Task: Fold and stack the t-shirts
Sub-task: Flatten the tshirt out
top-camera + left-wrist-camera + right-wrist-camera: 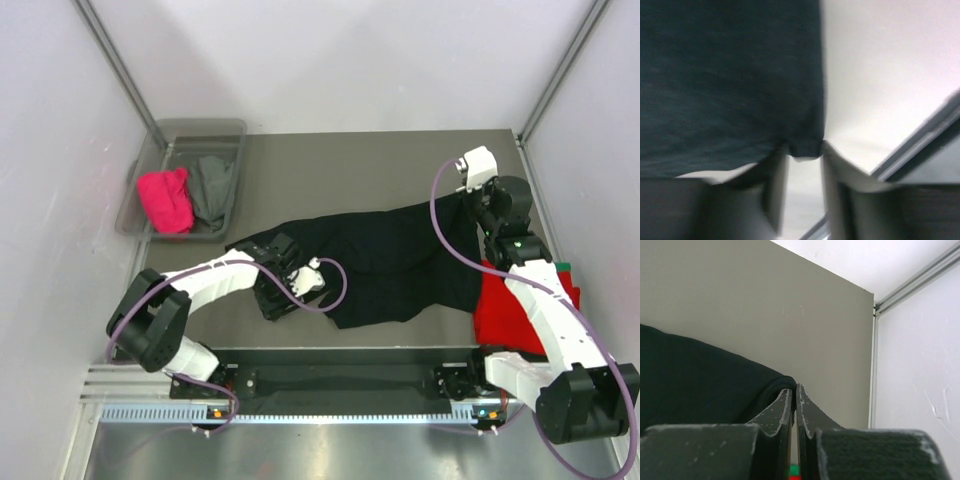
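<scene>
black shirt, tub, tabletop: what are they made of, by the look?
The black shirt looks like soft matte knit cloth: it drapes and wrinkles. The tub is probably plastic, translucent grey: its walls look see-through. The tabletop is a smooth matte grey-brown hard sheet with faint scuffs; material unclear.

Tub (236,170): translucent grey plastic, rectangular, at the far left corner of the table (340,170), close to the left wall (50,200). Table top: matte grey-olive, flat. Back wall (330,60) and side walls: plain white, enclosing the table on three sides. Two aluminium struts, left (115,60) and right (565,65), run up the far corners. A black plate (340,380) and a toothed metal rail (330,412) span the near edge
</scene>
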